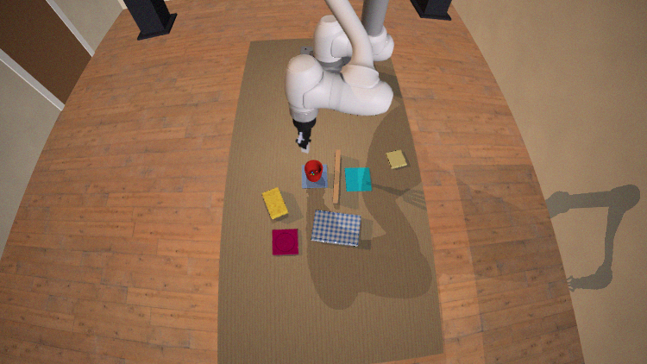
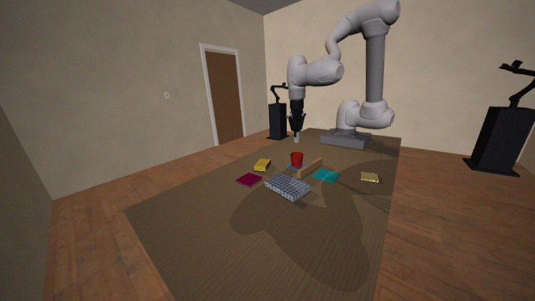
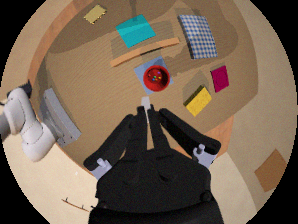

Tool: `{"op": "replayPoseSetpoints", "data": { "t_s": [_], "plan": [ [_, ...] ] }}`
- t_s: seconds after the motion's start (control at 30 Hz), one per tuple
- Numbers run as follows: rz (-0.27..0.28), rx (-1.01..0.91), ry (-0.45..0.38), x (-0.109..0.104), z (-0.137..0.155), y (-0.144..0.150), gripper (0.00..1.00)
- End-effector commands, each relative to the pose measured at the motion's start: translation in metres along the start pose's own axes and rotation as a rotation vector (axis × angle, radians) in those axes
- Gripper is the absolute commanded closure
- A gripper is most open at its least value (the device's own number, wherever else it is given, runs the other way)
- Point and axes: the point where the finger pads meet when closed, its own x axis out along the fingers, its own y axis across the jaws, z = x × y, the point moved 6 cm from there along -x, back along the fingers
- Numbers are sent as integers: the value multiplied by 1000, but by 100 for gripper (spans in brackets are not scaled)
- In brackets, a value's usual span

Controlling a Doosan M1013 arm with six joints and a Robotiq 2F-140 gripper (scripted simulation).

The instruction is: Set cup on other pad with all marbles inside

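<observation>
Arm (image 2: 317, 70) is folding forward, wrist pointing straight down; gripper (image 2: 297, 139) is hanging fully closed, gripping nothing, seemingly above and behind cup (image 2: 296, 159).

red cup (image 1: 312, 169) upright on grey-blue pad (image 1: 314, 180) | marbles inside, seemingly | teal pad (image 1: 357, 178) beyond rail (image 1: 336, 176)

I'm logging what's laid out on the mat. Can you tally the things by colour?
Red: 1, cup
Yellow: 2, sponge, small pad
Blue-grey: 1, pad
Teal: 1, pad
Magenta: 1, pad
Checked blue: 1, box
Wood: 1, rail
Total: 8
</observation>
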Motion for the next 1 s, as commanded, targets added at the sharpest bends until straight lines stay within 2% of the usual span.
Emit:
{"op": "replayPoseSetpoints", "data": {
  "t_s": [0.0,0.13,0.77,0.8,0.97],
  "plan": [
    [18,-157,15,18,-33,29,100],
    [22,-194,16,22,-42,34,100],
    [22,-195,16,22,-42,34,100],
    [22,-195,16,22,-42,34,41],
    [22,-195,16,22,-42,34,41]
  ]
}}
